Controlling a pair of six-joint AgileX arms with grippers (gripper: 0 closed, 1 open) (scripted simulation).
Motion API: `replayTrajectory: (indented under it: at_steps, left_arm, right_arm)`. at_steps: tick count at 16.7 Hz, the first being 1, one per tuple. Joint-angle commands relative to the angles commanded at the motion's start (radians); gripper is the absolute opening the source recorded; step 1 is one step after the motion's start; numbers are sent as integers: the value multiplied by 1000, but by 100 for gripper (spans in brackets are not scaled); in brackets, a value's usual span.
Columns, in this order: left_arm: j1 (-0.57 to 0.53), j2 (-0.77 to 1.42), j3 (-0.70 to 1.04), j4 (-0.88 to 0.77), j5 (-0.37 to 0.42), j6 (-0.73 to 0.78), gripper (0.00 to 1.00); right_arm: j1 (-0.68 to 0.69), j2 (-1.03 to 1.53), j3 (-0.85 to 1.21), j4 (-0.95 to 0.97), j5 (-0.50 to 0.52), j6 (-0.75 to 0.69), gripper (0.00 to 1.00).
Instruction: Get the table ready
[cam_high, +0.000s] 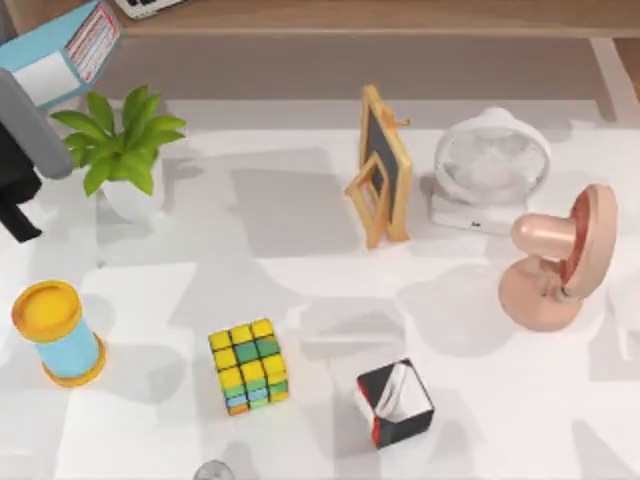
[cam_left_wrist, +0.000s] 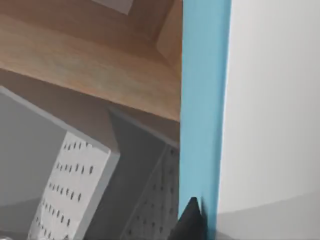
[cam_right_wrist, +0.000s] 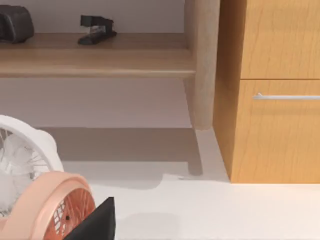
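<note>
The white table (cam_high: 300, 200) carries several objects. My left gripper (cam_left_wrist: 196, 222) is raised at the back left corner, next to the wooden shelf (cam_high: 350, 15), and is shut on a blue and white box (cam_high: 60, 50) with a red-edged label. The left wrist view has that box (cam_left_wrist: 205, 100) very close, its blue edge and white face beside one dark fingertip (cam_left_wrist: 190, 220). My right gripper (cam_right_wrist: 97, 225) hangs low over the table's right side, in front and to the right of the pink fan (cam_right_wrist: 55, 205).
On the table stand a potted plant (cam_high: 120, 150), a framed chalkboard (cam_high: 380, 165), a white fan (cam_high: 490, 165), the pink fan (cam_high: 560, 260), a yellow-lidded blue can (cam_high: 55, 335), a colour cube (cam_high: 248, 365) and a black-red-white box (cam_high: 395, 403). A stapler (cam_right_wrist: 97, 27) sits on the shelf beside a wooden drawer cabinet (cam_right_wrist: 280, 90).
</note>
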Motion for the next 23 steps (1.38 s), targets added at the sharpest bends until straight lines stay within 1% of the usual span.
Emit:
replayTrajectory:
  at_steps: [3,5,7,10,13,16,23]
  left_arm:
    - [188,49,-18,3,112,166,0]
    - [293,114,9,17,184,264,0]
    - [378,195,63,39,253,352,0]
    - [460,337,177,82,346,458,0]
    - [495,469,294,123,420,530,0]
    - [497,557,369,148,466,568,0]
    - [495,569,378,151,472,574,0]
  right_arm:
    - [0,0,0,0,0,0,100]
    - [0,0,0,0,0,0,100]
    - [0,0,0,0,0,0,100]
    - [0,0,0,0,0,0,100]
    - [0,0,0,0,0,0,100]
    - [0,0,0,0,0,0,100]
    - [0,0,0,0,0,0,100]
